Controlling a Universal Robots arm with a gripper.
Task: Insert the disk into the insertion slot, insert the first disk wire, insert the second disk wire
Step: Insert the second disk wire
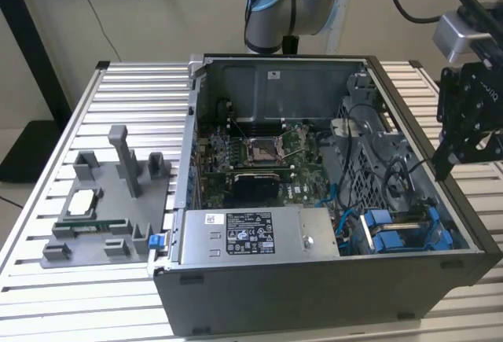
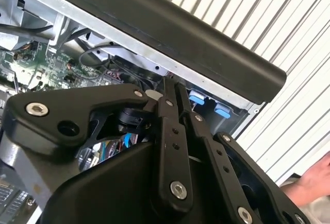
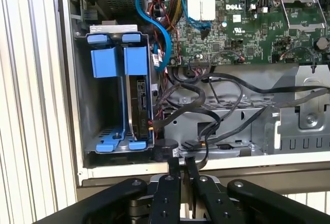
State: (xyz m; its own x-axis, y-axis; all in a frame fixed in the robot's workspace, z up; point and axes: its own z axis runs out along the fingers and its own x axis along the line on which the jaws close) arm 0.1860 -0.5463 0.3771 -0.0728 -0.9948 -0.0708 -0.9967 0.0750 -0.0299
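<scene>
The gripper [image 3: 182, 160], fingers closed on a black cable, is held near the disk [image 3: 140, 100]; its black wire [image 3: 196, 112] is probably best met squarely.

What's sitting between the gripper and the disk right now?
In the first wrist view, the case's wall and a black cable plug lie between the gripper and the disk.
</scene>
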